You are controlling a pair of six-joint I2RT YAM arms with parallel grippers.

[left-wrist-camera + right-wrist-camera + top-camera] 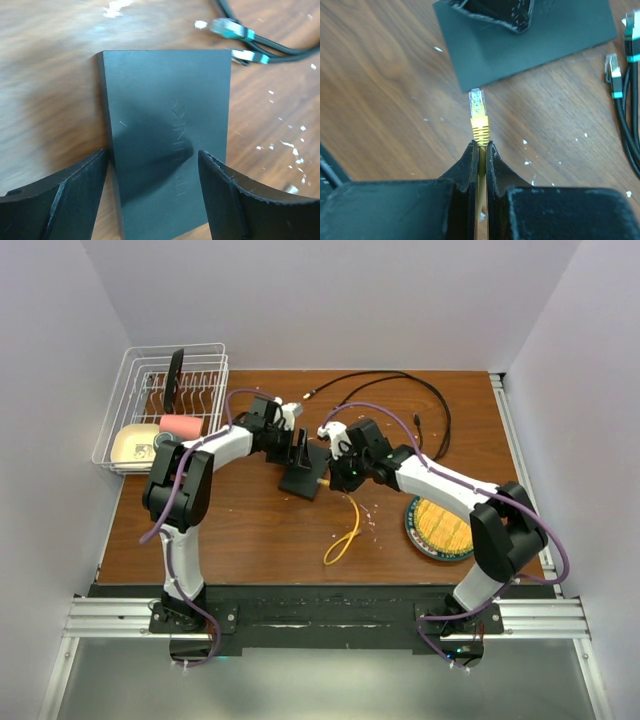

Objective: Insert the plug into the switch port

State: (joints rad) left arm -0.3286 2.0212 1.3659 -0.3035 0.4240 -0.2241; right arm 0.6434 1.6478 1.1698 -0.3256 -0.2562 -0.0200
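**Right gripper** [480, 146]: jaws pinched together on the yellow boot just behind the plug [476, 101]. The clear connector stuck out ahead of the fingertips, level with the table [250, 530] and aimed at the switch [535, 45]. The plug tip stood just short of the switch's near edge, not touching it. No sockets could be made out on that edge from the wrist view. The yellow cable [355, 523] trailed back from the gripper in a loose loop towards the near side of the table.

**Left gripper** [153, 152]: jaws spread across the width of the switch and closed against it. One finger [75, 195] butted the box's left side wall, and the other lay over its right margin.

**Switch**: a flat matte-black box lying face up near the table's middle, with embossed lettering along its top. It sat between the two grippers, with the left one over it and the right one just beside it.

**Spare leads**: two black cables with teal-banded plugs [614, 75] lay just beside the switch's far corner. They ran off in a long curve across the back of the table.

**Other items**:
- A round yellow-and-dark plate [440, 530] sat near the right arm, well apart from the switch.
- A white wire dish rack [111, 410] stood at the far-left corner.
- White flecks were scattered over the wood.
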